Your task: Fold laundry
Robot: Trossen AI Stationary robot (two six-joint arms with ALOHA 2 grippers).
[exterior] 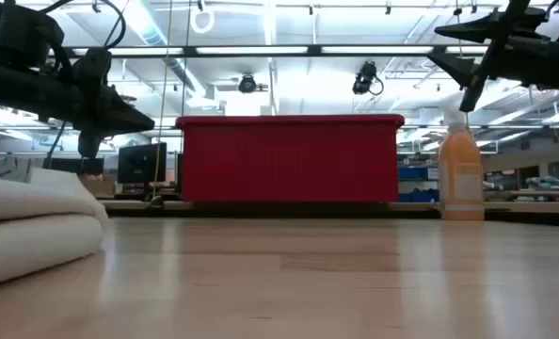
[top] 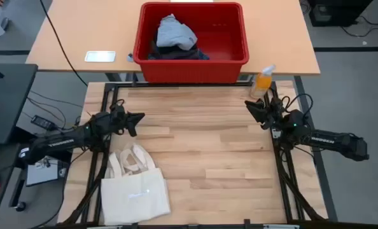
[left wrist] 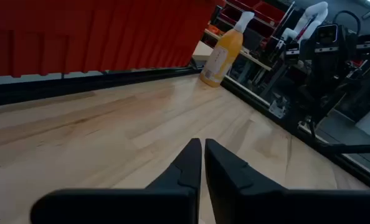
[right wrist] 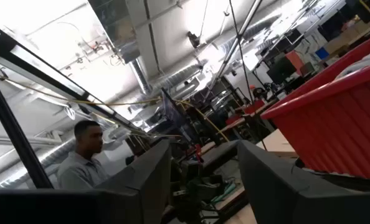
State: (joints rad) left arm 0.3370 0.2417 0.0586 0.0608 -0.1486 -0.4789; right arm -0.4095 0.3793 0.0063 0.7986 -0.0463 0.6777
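left gripper (top: 140,118): fingers pressed together, empty, above the table's left edge
right gripper (top: 251,108): fingers apart, empty, table's far right corner, probably nearer
laundry (top: 175,33): heaped in red bin (top: 230,66), beyond table's far edge

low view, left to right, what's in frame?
Cream tote bag → left gripper, shut → red bin → orange spray bottle → right gripper, open, raised.

Red bin (top: 240,48), tote bag (top: 135,194), spray btl (top: 263,81)
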